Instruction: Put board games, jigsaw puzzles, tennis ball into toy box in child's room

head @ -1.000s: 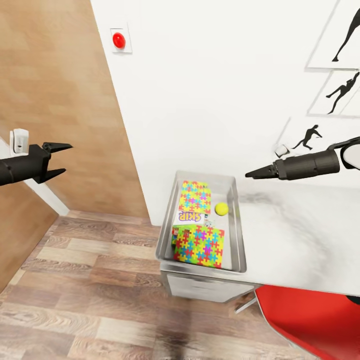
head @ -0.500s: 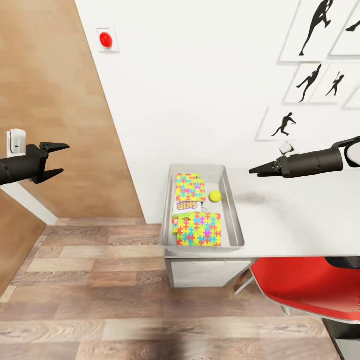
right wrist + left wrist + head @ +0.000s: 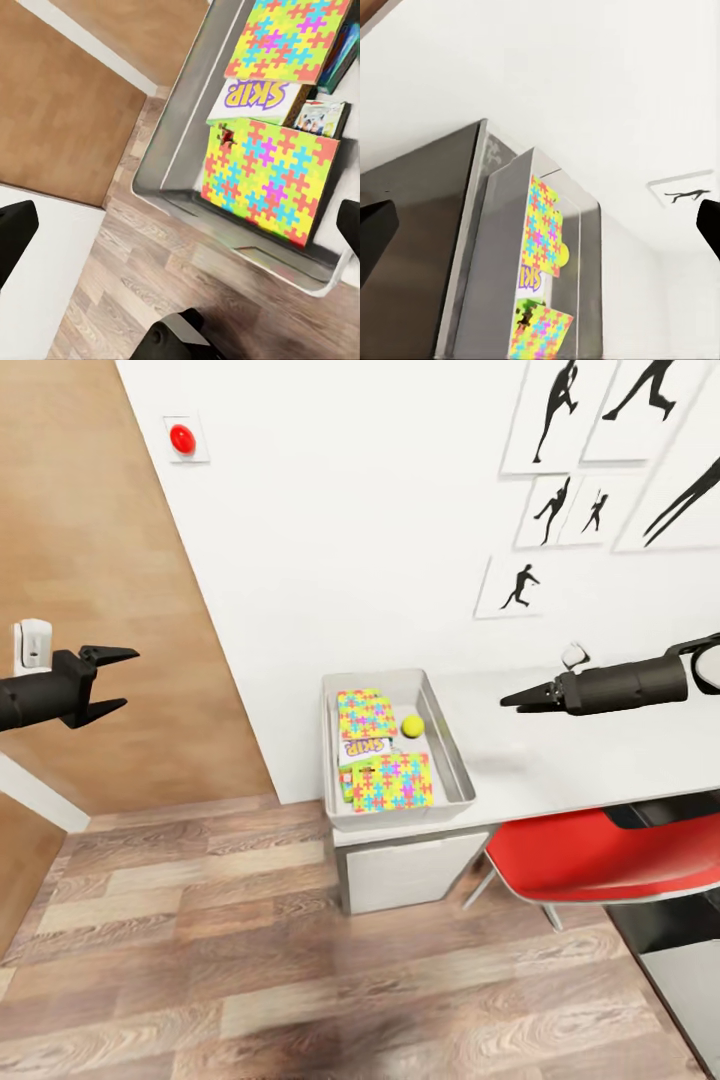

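Pale grey table (image 3: 560, 760) with toy box (image 3: 447, 752) at its end.

I see a red button (image 3: 182, 439) high up on the white wall (image 3: 350, 540). Black pictures of ball players (image 3: 560, 400) hang on that wall too. A red chair (image 3: 590, 857) sits on the brown wood floor (image 3: 250, 960).
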Tool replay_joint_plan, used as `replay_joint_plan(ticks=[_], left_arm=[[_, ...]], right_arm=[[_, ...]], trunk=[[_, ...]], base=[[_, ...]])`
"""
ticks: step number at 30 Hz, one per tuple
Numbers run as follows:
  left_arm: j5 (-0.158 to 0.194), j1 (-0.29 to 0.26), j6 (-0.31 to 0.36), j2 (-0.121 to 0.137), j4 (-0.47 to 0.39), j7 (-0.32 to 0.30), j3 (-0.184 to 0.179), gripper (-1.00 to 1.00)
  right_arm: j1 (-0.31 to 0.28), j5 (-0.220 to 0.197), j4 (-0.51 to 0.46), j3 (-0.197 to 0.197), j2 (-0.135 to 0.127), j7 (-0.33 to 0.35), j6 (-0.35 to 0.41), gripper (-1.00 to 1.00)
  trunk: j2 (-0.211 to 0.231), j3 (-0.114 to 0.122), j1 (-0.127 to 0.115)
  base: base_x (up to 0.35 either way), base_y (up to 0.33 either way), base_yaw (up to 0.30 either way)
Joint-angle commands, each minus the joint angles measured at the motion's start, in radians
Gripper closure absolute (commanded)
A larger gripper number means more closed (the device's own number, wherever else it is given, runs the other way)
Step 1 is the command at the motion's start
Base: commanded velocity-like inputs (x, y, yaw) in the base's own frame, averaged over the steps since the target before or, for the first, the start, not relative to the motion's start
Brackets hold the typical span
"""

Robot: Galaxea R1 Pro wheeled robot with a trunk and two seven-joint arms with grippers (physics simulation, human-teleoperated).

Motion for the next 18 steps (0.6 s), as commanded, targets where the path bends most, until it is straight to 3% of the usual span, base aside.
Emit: replay_joint_plan(ticks=[1,7,18], left_arm=[[0.010,0.000,0.002,0.000,0.000,0.010,0.001,-1.00],[0.010,0.003,0.002,0.001,0.001,0.010,0.001,-1.00],[0.007,0.061,0.003,0.004,0.000,0.009,0.007,-1.00]], right_arm=[[-0.004,0.005,0.001,0.005,-0.002,0.008,-0.001,-1.00],[-0.005,0.005,-0.004,0.004,-0.026,0.008,-0.003,-1.00],[-0.005,0.004,-0.012,-0.007,-0.130,0.008,-0.016,-1.00]], trunk=[[-0.002,-0.002,0.000],[-0.002,0.002,0.000],[-0.002,0.012,0.000]], base=[[-0.246,0.245,-0.283],[-0.259,0.231,-0.280],[-0.216,0.165,-0.253]])
